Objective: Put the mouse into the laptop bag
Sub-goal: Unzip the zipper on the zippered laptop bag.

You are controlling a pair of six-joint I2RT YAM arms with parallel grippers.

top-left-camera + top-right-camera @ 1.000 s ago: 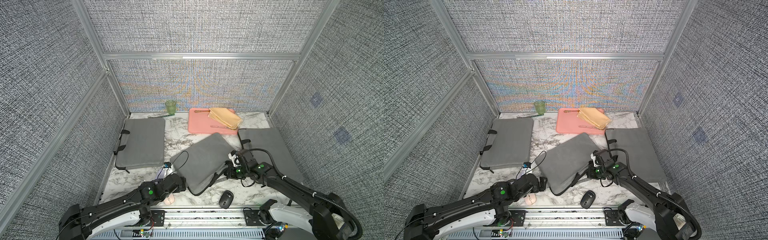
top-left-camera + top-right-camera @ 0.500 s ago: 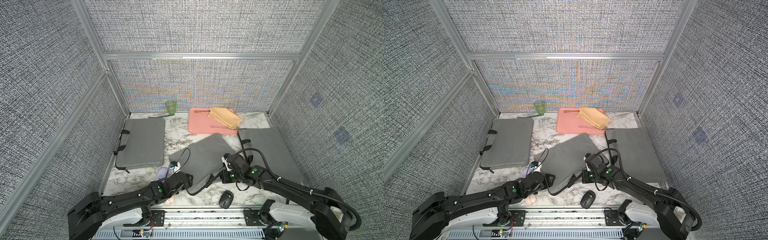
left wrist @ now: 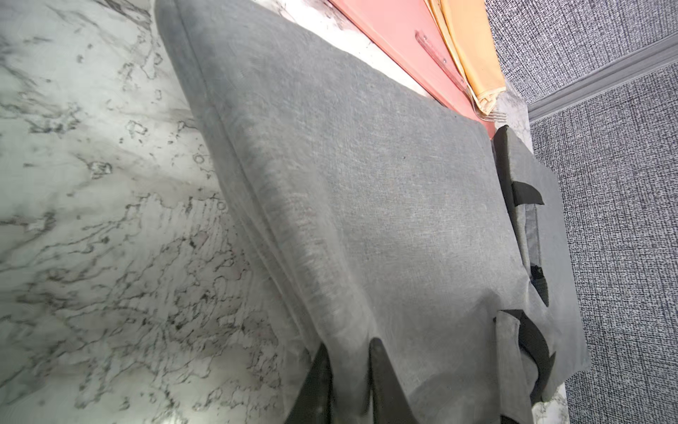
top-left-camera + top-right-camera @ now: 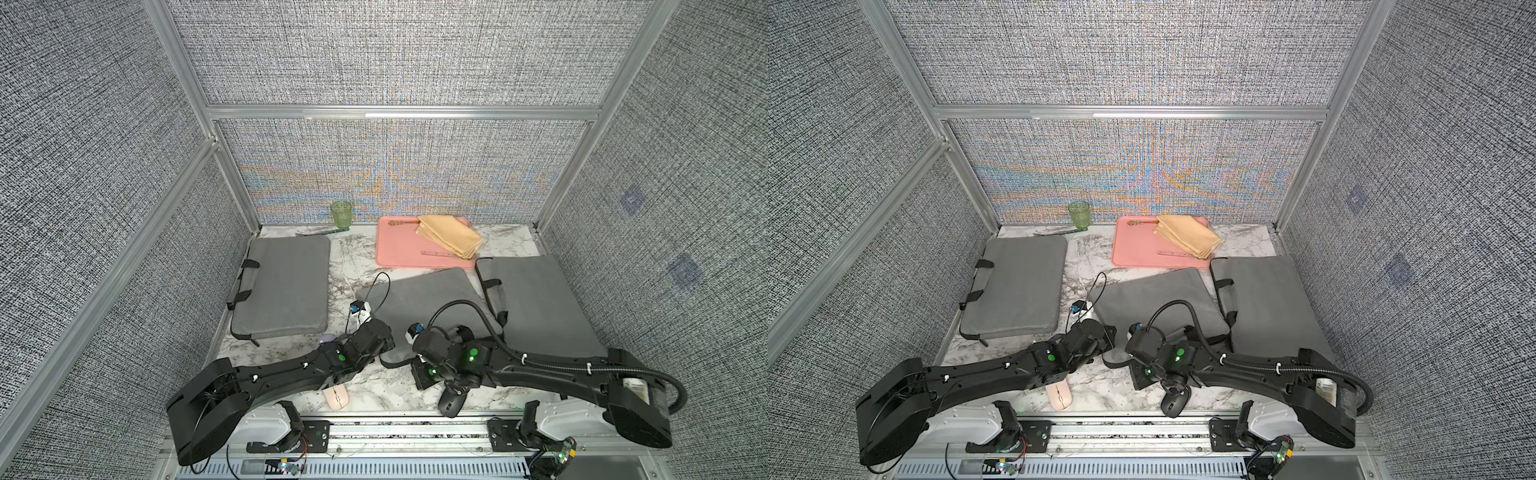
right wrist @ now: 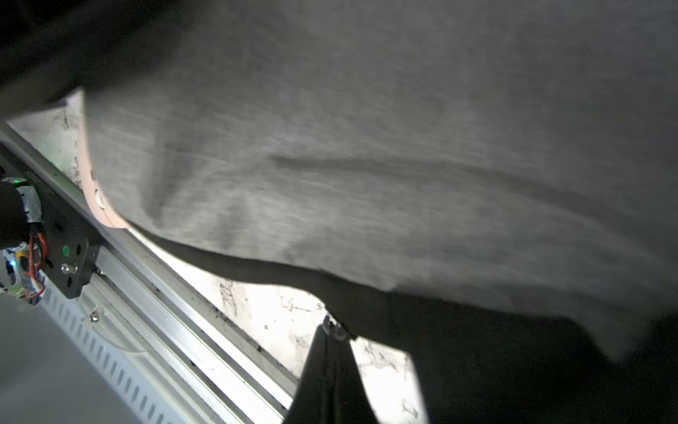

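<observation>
My left tool (image 3: pixel 348 345) is pinched nearly closed on the near hem of the laptop bag (image 4: pixel 424 299), and my right tool (image 5: pixel 332 328) is clamped tight on its dark edge. The black mouse (image 4: pixel 451 406) lies on the counter (image 4: pixel 386 386) at about 5 o'clock from the right tool, long axis roughly 12-to-6, with the right arm nearer.

Our left arm (image 4: pixel 282 374) and right arm (image 4: pixel 552 370) lay low, angling from the lower corners toward lower centre. Our left gripper (image 3: pixel 348 345) pinched the laptop bag (image 3: pixel 367 183) edge between narrow jaws; our right gripper (image 5: pixel 330 327) was clamped tight on it.
</observation>
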